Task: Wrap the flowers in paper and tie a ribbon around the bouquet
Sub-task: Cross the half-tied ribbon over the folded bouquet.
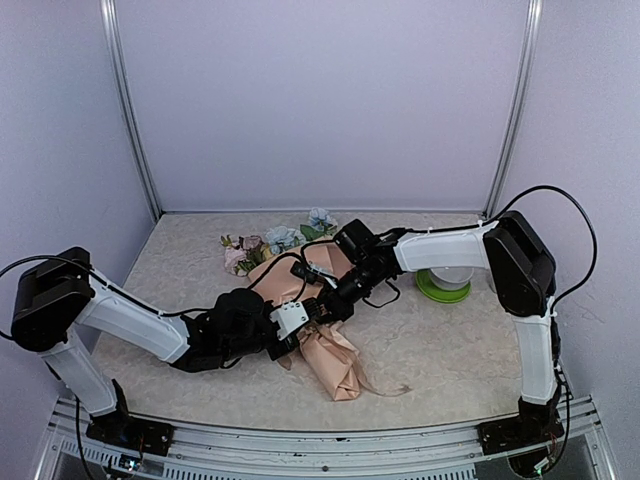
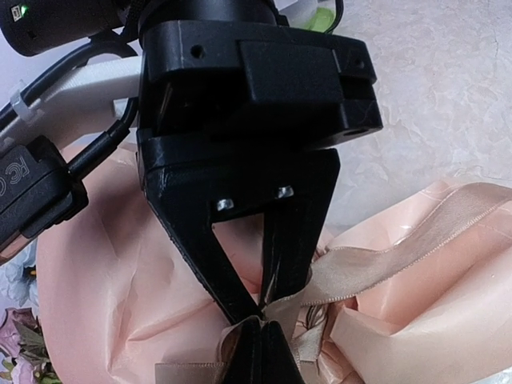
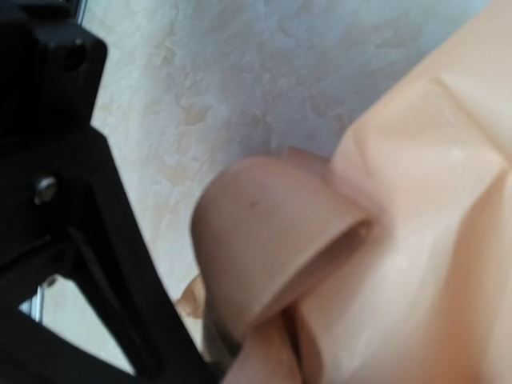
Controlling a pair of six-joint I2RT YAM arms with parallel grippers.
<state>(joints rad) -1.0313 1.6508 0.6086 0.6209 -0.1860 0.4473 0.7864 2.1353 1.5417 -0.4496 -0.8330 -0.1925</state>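
The bouquet (image 1: pixel 330 362) lies on the table, a peach paper (image 2: pixel 104 288) cone with its tail toward me. The flowers (image 1: pixel 280 240) show at its far end. The beige ribbon (image 2: pixel 400 236) crosses the cone's middle. Both grippers meet tip to tip there. My left gripper (image 2: pixel 260 352) is shut, and the ribbon loops out at its tips. My right gripper (image 2: pixel 262 314) comes from the far side, shut with a sliver of ribbon between its fingers. The right wrist view is blurred and shows folded paper (image 3: pixel 416 240) and the table beside a black finger (image 3: pixel 120 304).
A white bowl on a green plate (image 1: pixel 443 283) stands at the right, behind the right forearm. A loose ribbon end (image 1: pixel 392 390) trails off the cone's tail toward the front. The marbled table (image 1: pixel 460 350) is walled on three sides.
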